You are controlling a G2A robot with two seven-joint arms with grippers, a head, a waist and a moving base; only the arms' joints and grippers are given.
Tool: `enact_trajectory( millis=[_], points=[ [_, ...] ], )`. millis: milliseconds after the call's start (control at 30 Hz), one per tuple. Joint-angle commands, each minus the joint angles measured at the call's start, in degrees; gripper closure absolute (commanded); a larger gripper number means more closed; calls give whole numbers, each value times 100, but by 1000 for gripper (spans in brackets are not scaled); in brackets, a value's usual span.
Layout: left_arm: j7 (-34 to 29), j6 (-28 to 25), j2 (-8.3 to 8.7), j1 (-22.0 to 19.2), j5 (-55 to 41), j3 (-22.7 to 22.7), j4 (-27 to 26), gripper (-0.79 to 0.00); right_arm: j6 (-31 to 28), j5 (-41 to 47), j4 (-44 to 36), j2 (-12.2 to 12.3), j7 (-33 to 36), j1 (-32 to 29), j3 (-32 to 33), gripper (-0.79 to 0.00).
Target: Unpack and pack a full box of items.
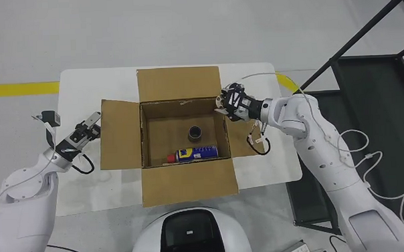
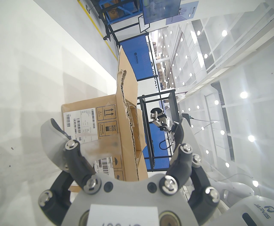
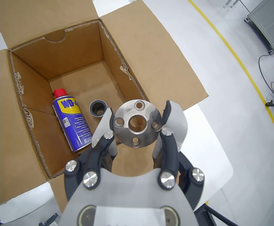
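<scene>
Right gripper: clenched on a metal disc over the box's right rim
Left gripper: released, beside the left flap
Box: open, frame centre (spray can and ring inside)
Surface: white table
Room: grey floor, yellow line upper left

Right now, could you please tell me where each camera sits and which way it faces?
Top view: above the arms, facing straight down on the table, the open box, the can and ring inside; both arms show.
Left wrist view: low beside the box, facing its labelled side; left jaws open in front, right jaws far beyond.
Right wrist view: above the box's rim, facing down into it; right jaws shut on a flange.
Shared: top and right wrist views both show can and ring.
</scene>
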Motion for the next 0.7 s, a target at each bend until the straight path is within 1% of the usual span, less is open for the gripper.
enact_trajectory(
  millis=[0, 67, 167, 267, 367, 500, 667],
  points=[
    [0, 0, 0, 0, 0, 0, 0, -785, -153, 59, 89, -60, 145, 330, -321, 0],
    [0, 0, 0, 0, 0, 0, 0, -785, -318, 64, 288, -156, 360, 774, -761, 0],
    [0, 0, 0, 0, 0, 0, 0, -785, -528, 166, 774, -369, 495, 1461, -1515, 0],
    [0, 0, 0, 0, 0, 0, 0, -785, -712, 276, 1364, -639, 448, 2082, -2253, 0],
    [0, 0, 0, 0, 0, 0, 0, -785, -853, 329, 1905, -936, 323, 2574, -2911, 0],
    [0, 0, 0, 0, 0, 0, 0, -785, -891, 296, 2608, -1352, 112, 2997, -3655, 0],
    [0, 0, 0, 0, 0, 0, 0, -785, -727, 234, 3540, -1844, -238, 3302, -4251, 0]
  ],
)
